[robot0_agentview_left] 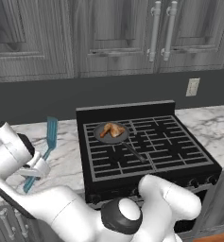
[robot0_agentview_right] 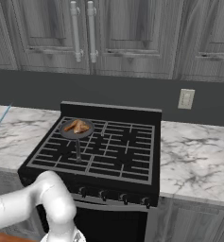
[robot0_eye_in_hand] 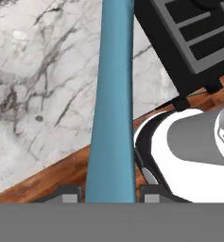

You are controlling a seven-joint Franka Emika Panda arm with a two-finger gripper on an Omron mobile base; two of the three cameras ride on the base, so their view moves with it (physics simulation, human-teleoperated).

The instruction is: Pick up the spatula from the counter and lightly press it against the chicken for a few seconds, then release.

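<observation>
A blue spatula (robot0_agentview_left: 51, 133) hangs tilted over the marble counter (robot0_agentview_left: 66, 158) left of the stove, blade up and handle down. My gripper (robot0_agentview_left: 37, 169) is shut on its handle. In the hand view the blue handle (robot0_eye_in_hand: 111, 118) runs up from between my fingertips, with my gripper (robot0_eye_in_hand: 109, 196) clamped on both sides of it. A thin blue sliver of the spatula (robot0_agentview_right: 2, 118) shows at the left edge of the right base view. The chicken (robot0_agentview_left: 113, 130) (robot0_agentview_right: 78, 125) lies in a dark pan (robot0_agentview_left: 100, 137) on the stove's rear left burner, well right of the spatula.
The black stove (robot0_agentview_left: 156, 146) has raised grates, and the pan's handle (robot0_agentview_left: 135, 152) points toward the front. Marble counter (robot0_agentview_right: 193, 156) continues right of the stove. Grey cabinets (robot0_agentview_left: 123, 33) hang above, and a wall outlet (robot0_agentview_left: 193, 87) sits on the dark backsplash.
</observation>
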